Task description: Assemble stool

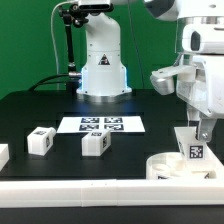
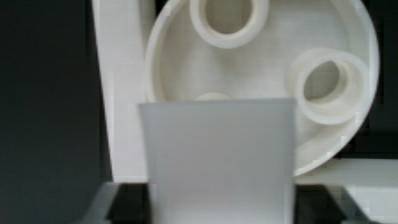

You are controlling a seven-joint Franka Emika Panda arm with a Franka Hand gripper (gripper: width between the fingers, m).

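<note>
A black table (image 1: 150, 105) was seen before a green backdrop (image 1: 30, 40), with a long white border rail (image 1: 90, 188) laid along its near edge. At the exterior view's far left a leg cut by the frame (image 1: 3, 155) was found lying on the dark surface; just to its right a second loose leg (image 1: 40, 141) and then a third loose leg (image 1: 95, 144) were set apart from each other, each showing a black-and-white tag. Behind the third, the marker board (image 1: 100, 125) lay flat, and behind that the arm's white base (image 1: 102, 65) was mounted on the table. Farther right, near the rail, the seat disc (image 1: 165, 168) was placed low on the surface. At its right side the upright leg (image 1: 196, 148) was stood on end, tag facing the camera, touching the disc. The gripper (image 1: 203, 130) was lowered over it from above, its fingers closing on the upright leg's top. In the wrist view this leg was shown filling the middle, with the disc's round sockets behind it
</note>
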